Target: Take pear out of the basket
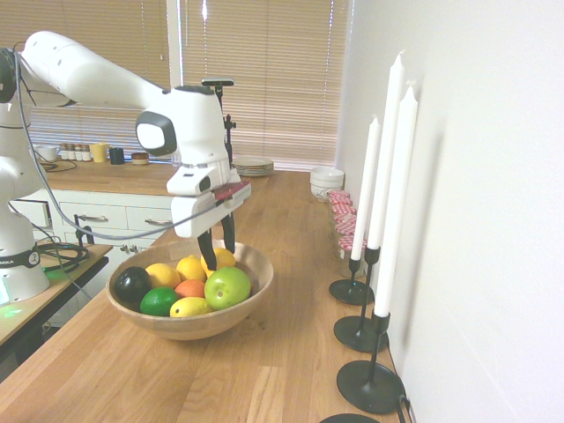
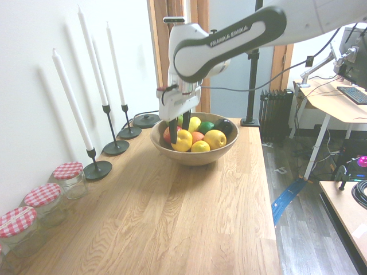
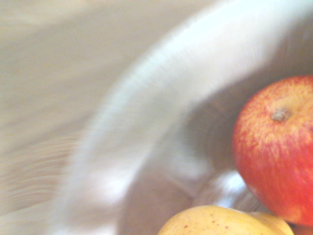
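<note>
Between the two dark fingers (image 1: 218, 249), at the far side of the basket (image 1: 251, 304), the pear (image 1: 220, 259) is being held: the fingers are being kept narrow, closed on the fruit from either side. It is being carried directly below the downward-pointing gripper, with the fingertips reaching past its flanks, so nothing is lying off to one side of the grasp. Its long axis cannot be told from the exterior views, since only a yellow bulge is being shown between the fingers; in the wrist view a speckled yellow rounded end is being shown at the bottom edge, beside a red apple (image 3: 276, 149). The pear is being judged to sit low, level with the tops of the neighbouring lemon (image 1: 190, 267) and green apple (image 1: 227, 287) and inside the rim. The coming move is therefore being governed by the vertical relation: the fruit is needing to be raised clear of the rim before being carried sideways over the tabletop (image 1: 264, 379)
</note>
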Action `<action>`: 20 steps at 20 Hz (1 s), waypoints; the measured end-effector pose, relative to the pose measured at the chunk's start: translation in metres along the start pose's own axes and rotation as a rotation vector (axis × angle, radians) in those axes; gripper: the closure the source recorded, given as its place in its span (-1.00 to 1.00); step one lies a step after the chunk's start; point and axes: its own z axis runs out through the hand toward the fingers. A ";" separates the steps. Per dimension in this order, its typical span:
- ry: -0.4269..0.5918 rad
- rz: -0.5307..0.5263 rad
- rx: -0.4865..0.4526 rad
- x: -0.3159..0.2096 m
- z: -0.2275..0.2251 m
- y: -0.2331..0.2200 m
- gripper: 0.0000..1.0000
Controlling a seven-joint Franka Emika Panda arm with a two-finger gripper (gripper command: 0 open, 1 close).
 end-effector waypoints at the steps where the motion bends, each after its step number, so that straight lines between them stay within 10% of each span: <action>1: 0.004 -0.010 0.016 -0.006 -0.018 -0.002 1.00; 10: 0.045 -0.191 0.114 -0.125 -0.124 -0.058 1.00; 20: 0.051 -0.272 0.021 -0.211 -0.046 -0.102 1.00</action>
